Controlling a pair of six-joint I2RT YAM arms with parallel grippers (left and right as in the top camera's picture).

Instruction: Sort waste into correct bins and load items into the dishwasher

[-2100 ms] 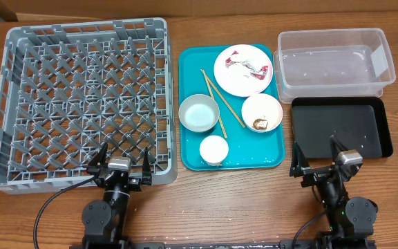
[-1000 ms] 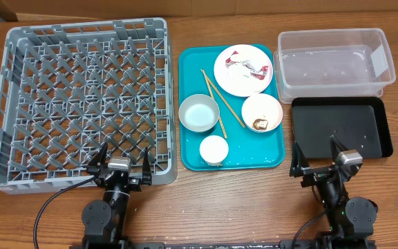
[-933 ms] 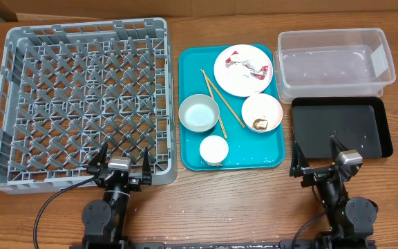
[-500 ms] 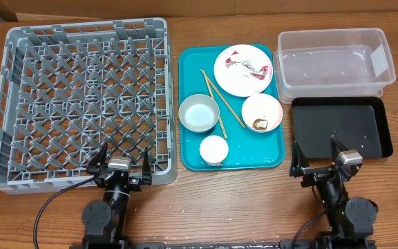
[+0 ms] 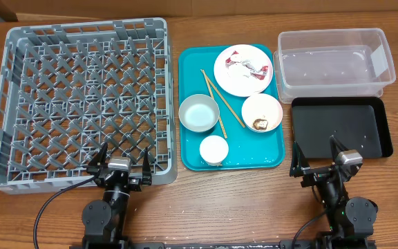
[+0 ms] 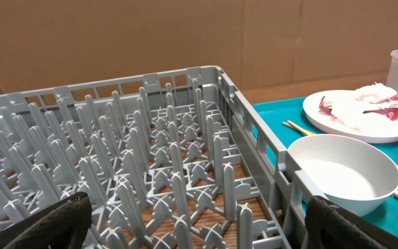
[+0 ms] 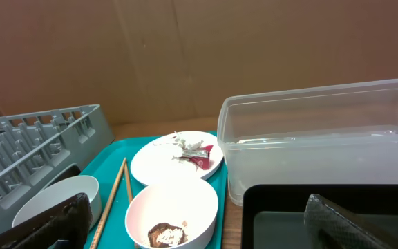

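Wrappers [image 5: 247, 68] of crumpled white and red paper lie on the white plate [image 5: 228, 82] at the far end of the teal tray [image 5: 193, 62]. They sit ahead of the right gripper [image 5: 316, 153] and off to its left, past the bowl [image 5: 265, 103] that holds a small brown food lump [image 5: 260, 124]. From the left gripper [image 5: 125, 149] the same heap is ahead and well off to the right, beyond the near corner of the dish rack [image 5: 5, 104], so the right arm looks the nearer one for a first pick. The paper spreads mostly crosswise to the right jaws, with the red piece on the side toward the clear tub [image 5: 330, 83]. Both pairs of jaws stand wide apart and hold nothing. The tub is glossy and thin-walled; the shallow matte black tray [image 5: 340, 124] lies directly ahead of the right jaws, nearer than the tub. Two thin wooden chopsticks [image 5: 223, 99] slant across the teal tray beside an empty whitish bowl [image 5: 199, 113], and a small white cup [image 5: 213, 149] stands nearest the arms. The rack is a grey plastic lattice with upright pegs, set on the wooden table [image 5: 206, 200].
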